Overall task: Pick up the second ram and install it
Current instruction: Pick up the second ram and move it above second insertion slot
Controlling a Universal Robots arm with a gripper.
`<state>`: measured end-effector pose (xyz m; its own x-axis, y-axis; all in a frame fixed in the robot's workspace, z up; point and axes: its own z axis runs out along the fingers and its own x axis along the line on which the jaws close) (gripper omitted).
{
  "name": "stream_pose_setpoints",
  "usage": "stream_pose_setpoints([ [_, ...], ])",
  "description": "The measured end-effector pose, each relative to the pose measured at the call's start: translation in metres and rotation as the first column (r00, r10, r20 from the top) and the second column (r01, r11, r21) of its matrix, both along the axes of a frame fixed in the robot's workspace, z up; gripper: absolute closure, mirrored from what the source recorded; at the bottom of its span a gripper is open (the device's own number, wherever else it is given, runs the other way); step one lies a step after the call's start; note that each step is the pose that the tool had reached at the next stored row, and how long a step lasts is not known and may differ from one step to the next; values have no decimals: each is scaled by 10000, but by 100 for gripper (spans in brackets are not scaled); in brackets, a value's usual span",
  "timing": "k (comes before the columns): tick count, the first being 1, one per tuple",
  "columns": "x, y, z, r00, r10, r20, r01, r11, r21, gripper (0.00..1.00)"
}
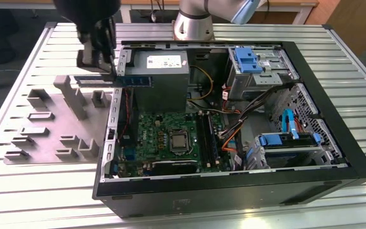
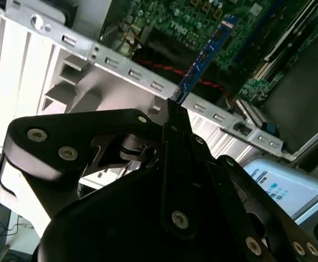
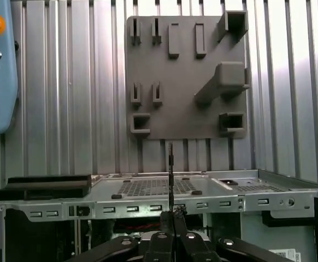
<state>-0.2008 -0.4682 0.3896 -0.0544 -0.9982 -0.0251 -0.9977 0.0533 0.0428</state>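
exterior view: the end effector (image 1: pixel 103 71) is clenched on the second ram (image 1: pixel 137 80), over the edge of the open computer case (image 1: pixel 234 191)

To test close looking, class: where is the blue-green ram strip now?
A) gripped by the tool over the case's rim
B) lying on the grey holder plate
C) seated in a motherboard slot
A: the tool is shut on the second ram, which sticks out over the computer case's metal rim.
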Motion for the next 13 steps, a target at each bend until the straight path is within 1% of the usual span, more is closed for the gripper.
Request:
stream_pose_setpoints([
  [13, 604, 0, -8, 10000, 0, 0, 0, 10000, 1, 88],
])
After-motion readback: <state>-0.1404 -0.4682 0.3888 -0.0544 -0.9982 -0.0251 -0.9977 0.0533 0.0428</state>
